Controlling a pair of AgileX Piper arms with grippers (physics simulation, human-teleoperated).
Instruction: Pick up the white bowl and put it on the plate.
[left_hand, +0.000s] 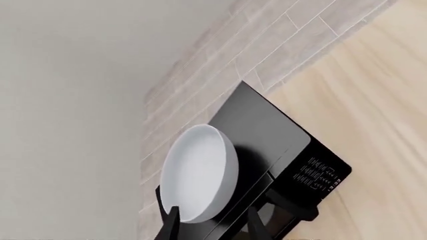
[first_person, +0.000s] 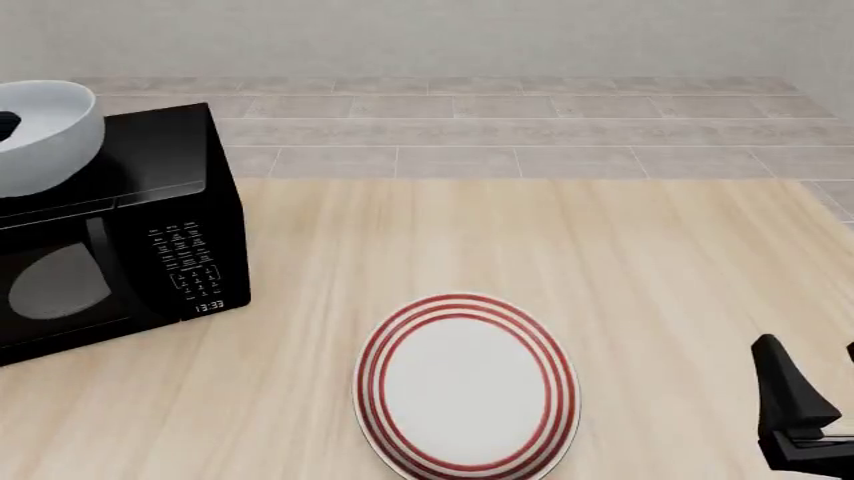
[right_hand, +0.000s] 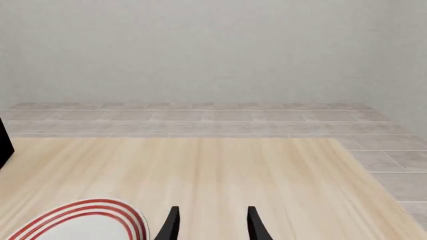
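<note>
One white bowl is present, tilted above the top of the black microwave oven at the table's far left; it rests there and is not held clear. In the left wrist view the left gripper's jaws stand wide open, short of the bowl, with the rim not yet between them; the bowl is not yet held.

Handling assessment: the bowl appears rigid, glossy and smooth-sided, so likely slippery and, if ceramic, breakable when dropped. Weight is judged light to moderate. The rim edge, pinched between inside and outside wall, is the only practical hold; the curved sides offer none.

The plate, flat with three red rings, lies on the wooden table near the front edge, well apart from the bowl.

The right gripper hovers just beside the plate, jaws apart, holding nothing.

Writing: the microwave display reads roughly "13:33"; keypad legends are too small to read. No brand markings are visible on any item.
</note>
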